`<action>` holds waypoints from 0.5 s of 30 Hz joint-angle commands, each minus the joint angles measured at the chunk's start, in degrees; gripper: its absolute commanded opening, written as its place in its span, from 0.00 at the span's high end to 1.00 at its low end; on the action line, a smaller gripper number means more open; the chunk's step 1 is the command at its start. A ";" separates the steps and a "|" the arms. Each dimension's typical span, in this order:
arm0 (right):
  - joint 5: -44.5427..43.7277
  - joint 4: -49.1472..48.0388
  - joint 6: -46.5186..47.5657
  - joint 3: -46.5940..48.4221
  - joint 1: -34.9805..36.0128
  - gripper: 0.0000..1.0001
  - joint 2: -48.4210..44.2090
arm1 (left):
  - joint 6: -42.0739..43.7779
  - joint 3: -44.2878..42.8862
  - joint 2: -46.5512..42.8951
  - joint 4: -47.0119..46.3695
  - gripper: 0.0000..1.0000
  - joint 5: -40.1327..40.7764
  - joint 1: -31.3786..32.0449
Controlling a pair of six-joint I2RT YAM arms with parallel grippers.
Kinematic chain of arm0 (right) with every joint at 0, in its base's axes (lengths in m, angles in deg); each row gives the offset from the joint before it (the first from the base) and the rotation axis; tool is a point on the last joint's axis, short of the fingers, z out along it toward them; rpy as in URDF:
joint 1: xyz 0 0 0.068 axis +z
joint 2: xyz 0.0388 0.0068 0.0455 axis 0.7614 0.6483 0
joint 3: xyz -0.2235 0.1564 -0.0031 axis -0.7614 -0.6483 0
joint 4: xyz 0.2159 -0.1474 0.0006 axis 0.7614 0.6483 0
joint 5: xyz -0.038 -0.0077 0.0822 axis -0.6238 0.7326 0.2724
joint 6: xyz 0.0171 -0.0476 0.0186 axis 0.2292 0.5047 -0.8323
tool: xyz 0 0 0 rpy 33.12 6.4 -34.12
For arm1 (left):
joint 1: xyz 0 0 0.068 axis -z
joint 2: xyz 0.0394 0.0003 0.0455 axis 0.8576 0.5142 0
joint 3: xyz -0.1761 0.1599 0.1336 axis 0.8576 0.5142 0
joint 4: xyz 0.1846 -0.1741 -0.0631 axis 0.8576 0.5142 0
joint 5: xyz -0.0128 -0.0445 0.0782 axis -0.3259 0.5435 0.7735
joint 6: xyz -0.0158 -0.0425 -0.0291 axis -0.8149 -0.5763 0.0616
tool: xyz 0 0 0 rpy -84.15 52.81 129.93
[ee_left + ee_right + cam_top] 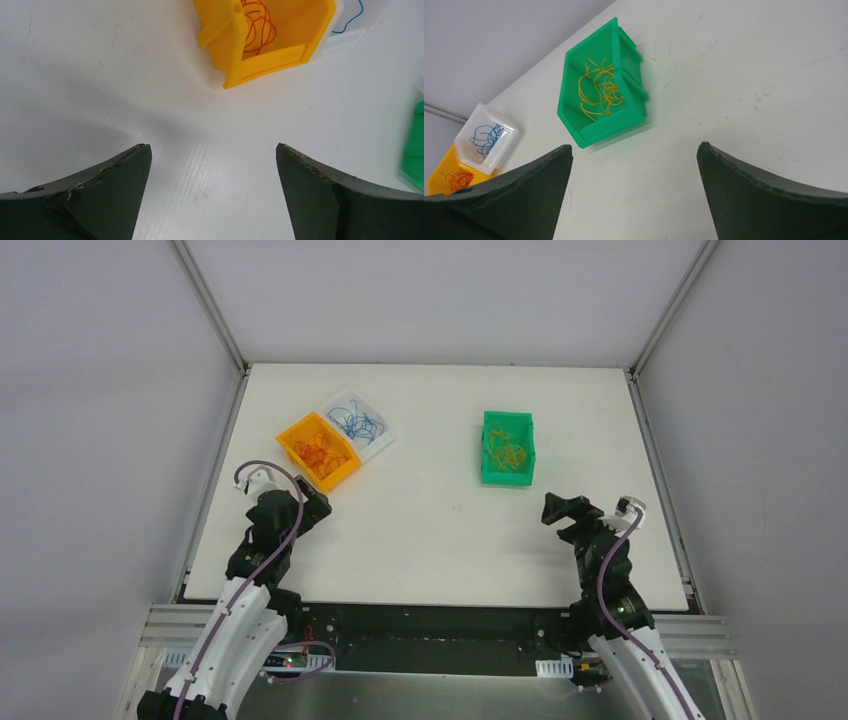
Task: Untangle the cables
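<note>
The cables lie sorted by colour in three small bins on the white table. Orange-red cables (320, 450) (257, 27) curl in an orange bin (300, 432). Blue cables (355, 423) (484, 137) lie in a clear bin (380, 445) just behind it. Yellow cables (507, 452) (599, 92) sit in a green bin (508, 478). My left gripper (313, 505) (212, 146) hangs open just in front of the orange bin (280, 55), holding nothing. My right gripper (558, 510) (635, 145) is open over bare table in front of the green bin (609, 127), also holding nothing.
The table (430, 530) is walled in by grey panels on the left, right and back, with metal rails along its edges. The green bin's edge (417, 145) shows at the right of the left wrist view. The orange bin (439, 175) and clear bin (506, 145) appear far left in the right wrist view.
</note>
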 commanded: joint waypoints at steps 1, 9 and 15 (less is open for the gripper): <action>-3.29 -1.47 0.90 0.32 -0.13 0.01 2.05 | 1.68 0.17 -1.06 -2.87 0.01 -0.78 0.34; -10.34 -13.82 2.80 -0.68 -0.10 0.01 11.70 | 4.86 0.72 0.52 -8.40 0.01 5.20 0.26; -9.75 -26.22 13.98 0.43 -0.31 0.01 22.62 | 8.86 -0.69 10.66 -20.06 0.01 11.41 0.24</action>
